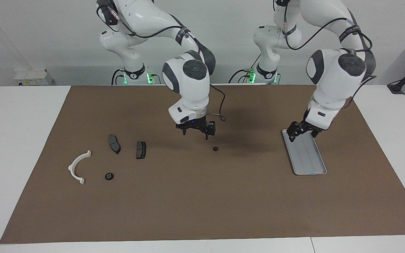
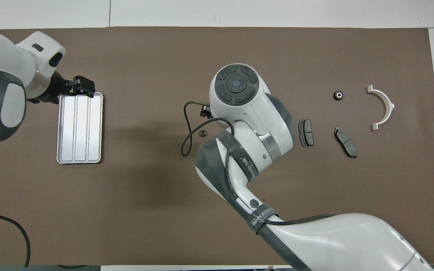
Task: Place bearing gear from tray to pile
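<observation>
Resting on the brown mat at mid-table, a small dark ring-shaped bearing gear (image 1: 216,149) lies apart from the grooved silver tray (image 1: 309,160). Right gripper (image 1: 196,131), open and empty, hangs over the mat beside it; left gripper (image 1: 300,130), open, hovers over the tray's rim. Pile: white plastic arc (image 1: 77,167), two dark pads (image 1: 114,143).

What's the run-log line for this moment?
left gripper: over tray | right gripper: open, near gear | gear: on mat, outside pile
</observation>
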